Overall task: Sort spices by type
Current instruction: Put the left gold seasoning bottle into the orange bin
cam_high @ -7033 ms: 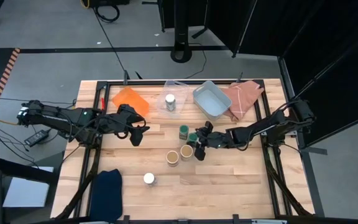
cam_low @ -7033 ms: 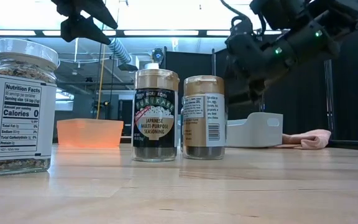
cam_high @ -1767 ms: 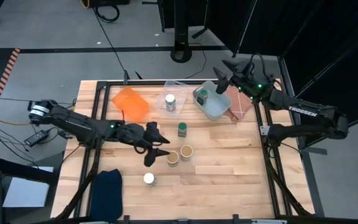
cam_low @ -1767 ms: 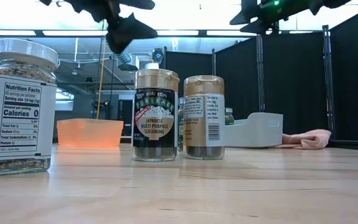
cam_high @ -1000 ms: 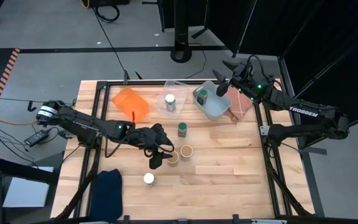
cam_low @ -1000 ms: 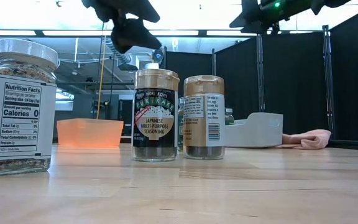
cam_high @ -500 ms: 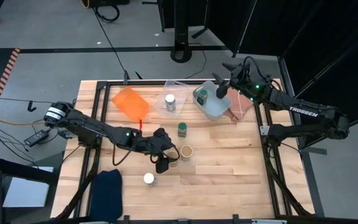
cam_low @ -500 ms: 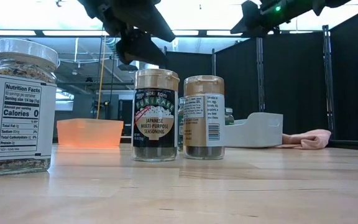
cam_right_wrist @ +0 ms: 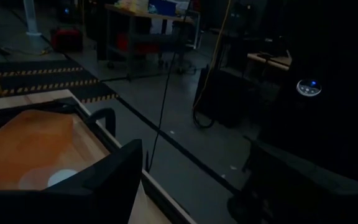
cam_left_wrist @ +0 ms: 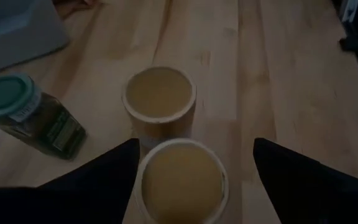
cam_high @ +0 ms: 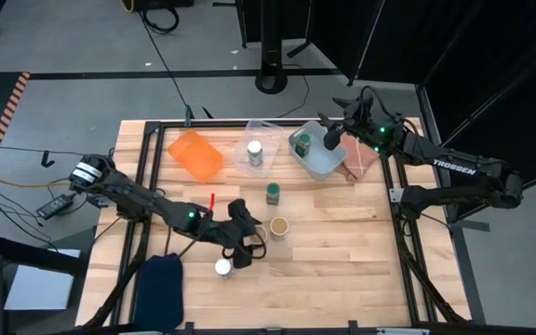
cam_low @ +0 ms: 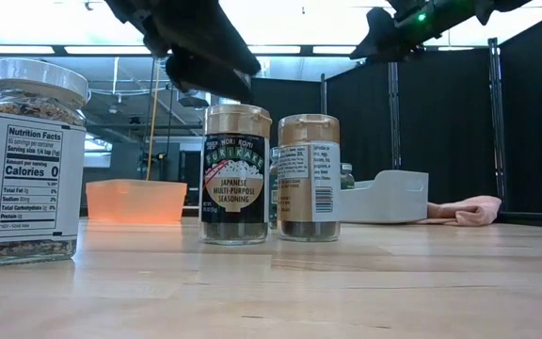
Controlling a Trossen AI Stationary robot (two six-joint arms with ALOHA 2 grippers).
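Note:
Two tan-topped spice jars stand side by side mid-table. My left gripper hangs open just above the nearer one, a finger on each side, touching nothing. The other tan jar stands right beside it. A green-lidded jar stands farther back, and a white-lidded jar nearer the front. One white-lidded jar sits in the clear tray, one green-lidded jar in the grey-blue tray. My right gripper hovers open and empty above that tray.
An orange tray lies at the far left, with the clear tray and the grey-blue tray beside it. A pink cloth lies at the far right and a dark blue cloth at the near left corner.
My left gripper has moved toward the table's right and near edge and come down over the nearer tan-topped jar. One green-lidded jar has moved into the grey-blue tray.

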